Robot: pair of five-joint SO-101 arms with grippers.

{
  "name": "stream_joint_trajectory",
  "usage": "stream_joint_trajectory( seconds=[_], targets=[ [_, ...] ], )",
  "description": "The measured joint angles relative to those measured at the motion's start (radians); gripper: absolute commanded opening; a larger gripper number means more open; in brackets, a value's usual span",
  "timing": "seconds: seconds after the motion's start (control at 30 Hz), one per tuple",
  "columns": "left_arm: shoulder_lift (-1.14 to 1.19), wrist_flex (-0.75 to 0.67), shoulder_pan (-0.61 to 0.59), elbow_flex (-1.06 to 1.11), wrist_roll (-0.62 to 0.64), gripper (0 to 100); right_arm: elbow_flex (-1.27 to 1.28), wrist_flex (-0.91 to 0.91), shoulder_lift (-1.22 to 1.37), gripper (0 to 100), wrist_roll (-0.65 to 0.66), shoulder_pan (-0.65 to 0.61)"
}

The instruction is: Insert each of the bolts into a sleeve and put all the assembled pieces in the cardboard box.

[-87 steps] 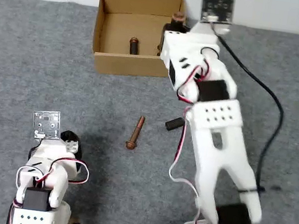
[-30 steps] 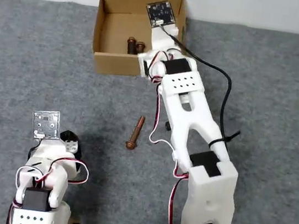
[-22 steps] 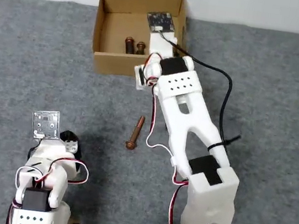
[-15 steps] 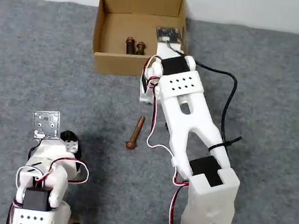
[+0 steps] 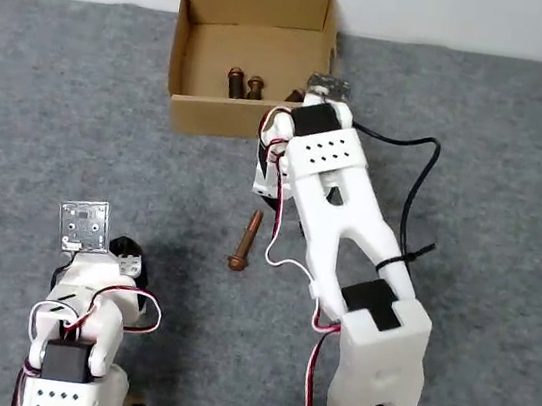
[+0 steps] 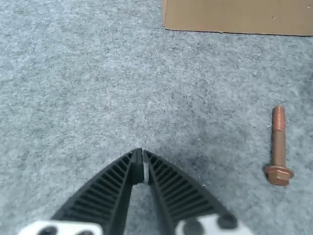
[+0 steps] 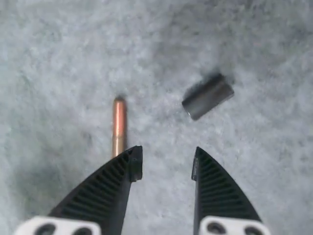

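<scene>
The cardboard box (image 5: 183,49) stands at the far side of the table, with two bolt-and-sleeve pieces (image 5: 235,82) near its front wall and another brown piece (image 5: 294,95) beside them. A loose copper bolt (image 5: 244,240) lies on the carpet mid-table. In the right wrist view my right gripper (image 7: 164,164) hangs open just above the carpet, with the bolt (image 7: 118,127) beyond one fingertip and a dark sleeve (image 7: 208,96) lying apart from it. My left gripper (image 6: 142,157) is shut and empty near the front left, the bolt (image 6: 279,147) well off to its side.
The right arm (image 5: 337,202) stretches from the front edge to just short of the box and covers the sleeve from above. Grey carpet (image 5: 81,116) spreads on all sides. The box's outer wall (image 6: 234,17) shows far ahead of the left gripper.
The right arm went from above the box's far right corner into the box, then drew back over its front wall and down toward the loose bolt and sleeve. One more piece lies in the box. The left arm kept still.
</scene>
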Motion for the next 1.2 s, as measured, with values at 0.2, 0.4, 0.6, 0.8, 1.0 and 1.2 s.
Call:
stream_joint_trajectory(
  seconds=[0.2,0.4,0.6,0.8,1.0,1.2],
  targets=[
    [0.000,0.000,0.000,0.000,0.000,0,0.000,-0.035,0.087,15.8,-0.055,0.072],
    [0.000,0.000,-0.002,0.000,-0.002,0,0.000,-0.035,0.140,15.8,-0.078,0.114],
    [0.000,0.000,-0.003,0.000,0.000,0,-0.005,-0.106,0.186,15.7,-0.095,0.120],
    [0.000,0.000,-0.003,0.000,0.000,0,-0.011,-0.169,0.239,13.2,-0.095,0.123],
    [0.000,0.000,-0.003,0.000,0.000,0,-0.020,-0.115,0.250,2.3,-0.095,0.132],
    [0.000,0.000,-0.003,0.000,0.000,0,-0.018,-0.034,0.193,0.8,-0.095,0.129]
  ],
)
